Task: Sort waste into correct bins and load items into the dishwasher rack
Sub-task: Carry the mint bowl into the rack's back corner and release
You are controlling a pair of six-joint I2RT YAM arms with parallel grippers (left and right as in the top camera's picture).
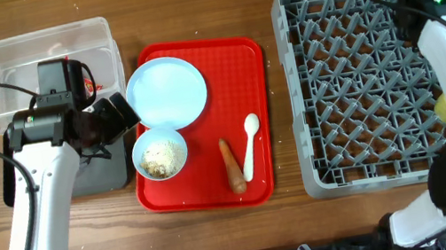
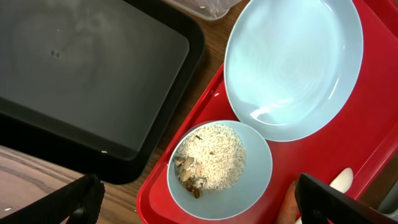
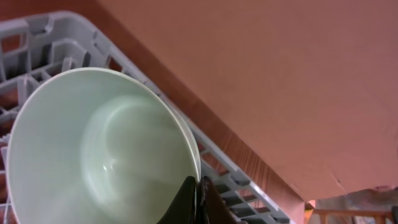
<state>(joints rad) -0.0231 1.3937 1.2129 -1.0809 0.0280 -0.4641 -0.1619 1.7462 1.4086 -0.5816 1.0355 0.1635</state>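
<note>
The right claw [image 3: 198, 199] pinched the pale bowl [image 3: 93, 149] by its rim over the rack [image 3: 37, 28] for loading, while the left claw [image 2: 199, 194] gaped above the rice bowl [image 2: 254, 185].

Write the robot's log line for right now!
left claw: open over rice bowl | right claw: shut on empty bowl, at rack | carrot, spoon: on red tray

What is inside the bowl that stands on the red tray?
Whitish rice with a few brown bits lies in the bowl. Its bottom under the rice is covered.
</note>
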